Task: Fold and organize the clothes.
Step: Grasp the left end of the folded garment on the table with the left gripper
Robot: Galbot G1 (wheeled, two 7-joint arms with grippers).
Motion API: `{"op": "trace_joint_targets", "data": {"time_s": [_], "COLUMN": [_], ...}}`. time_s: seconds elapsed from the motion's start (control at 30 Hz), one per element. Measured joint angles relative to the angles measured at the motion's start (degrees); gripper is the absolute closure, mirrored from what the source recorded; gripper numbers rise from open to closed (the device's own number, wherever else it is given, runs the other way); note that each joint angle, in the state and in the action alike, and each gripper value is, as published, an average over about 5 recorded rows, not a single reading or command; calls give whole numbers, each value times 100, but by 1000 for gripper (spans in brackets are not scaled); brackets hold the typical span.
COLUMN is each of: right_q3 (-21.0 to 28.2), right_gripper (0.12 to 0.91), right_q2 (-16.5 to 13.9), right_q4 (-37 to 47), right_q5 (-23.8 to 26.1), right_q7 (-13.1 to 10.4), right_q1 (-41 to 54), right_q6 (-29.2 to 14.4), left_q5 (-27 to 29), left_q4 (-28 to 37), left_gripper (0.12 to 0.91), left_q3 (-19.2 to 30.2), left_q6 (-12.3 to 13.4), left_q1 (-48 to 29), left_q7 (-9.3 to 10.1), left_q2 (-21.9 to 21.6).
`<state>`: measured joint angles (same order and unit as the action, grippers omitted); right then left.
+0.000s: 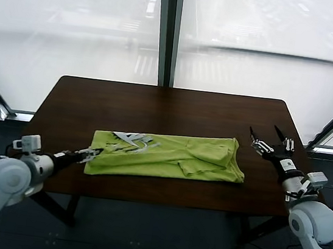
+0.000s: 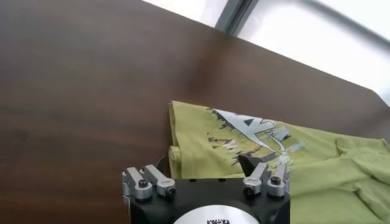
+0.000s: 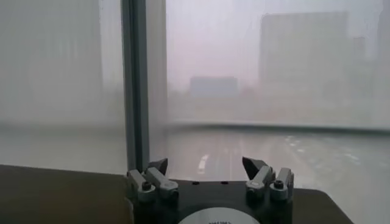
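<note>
A lime-green cotton T-shirt [image 1: 168, 157] with a white printed graphic is seen folded into a long band at the centre of the dark brown wooden table [image 1: 169, 106]. The left gripper [image 1: 91, 153] is held open at the shirt's left end, low left. The right gripper [image 1: 271, 140] is raised at mid right, jaws spread, nothing held.

High-floor room behind full-height glass
A dark wooden table [image 1: 169, 103] stands against tall windows [image 1: 76, 20]; hazy city buildings [image 3: 298, 49] show outside.
</note>
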<state>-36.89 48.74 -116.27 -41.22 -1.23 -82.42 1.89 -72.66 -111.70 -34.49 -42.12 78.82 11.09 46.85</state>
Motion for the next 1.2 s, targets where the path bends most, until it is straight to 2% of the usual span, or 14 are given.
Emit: {"op": "trace_joint_targets", "data": {"time_s": [0.3, 0.5, 0.67, 0.8, 0.93, 1.03, 1.13, 1.2], "right_q3": [-36, -87, -122, -145, -163, -180, -176, -150], "right_gripper": [118, 118, 118, 118, 118, 118, 118, 118], "right_q2": [81, 158, 218, 251, 282, 318, 372, 415], "right_q4": [-64, -136, -205, -254, -271, -274, -267, -251], "right_q5": [-3, 2, 10, 10, 4, -10, -20, -22], "right_q7": [-10, -10, -10, -19, -99, -201, -306, -364], "right_q1": [-25, -115, -177, -198, -206, -209, -193, -167], "right_q6": [24, 23, 23, 23, 24, 20, -19, -60], "left_q5": [-63, -53, -37, -2, 51, 56, 63, 144], "left_q4": [80, 167, 277, 300, 245, 164, 39, -49], "left_gripper": [123, 126, 180, 334, 592, 755, 839, 853], "left_q3": [135, 244, 284, 285, 262, 199, 100, 17], "left_q6": [11, 11, 10, 2, -17, -31, -34, -34], "left_q1": [-69, -180, -260, -258, -208, -158, -89, -37], "left_q7": [-200, -240, -240, -236, -215, -186, -168, -171], "left_q2": [153, 248, 300, 310, 315, 324, 303, 259]}}
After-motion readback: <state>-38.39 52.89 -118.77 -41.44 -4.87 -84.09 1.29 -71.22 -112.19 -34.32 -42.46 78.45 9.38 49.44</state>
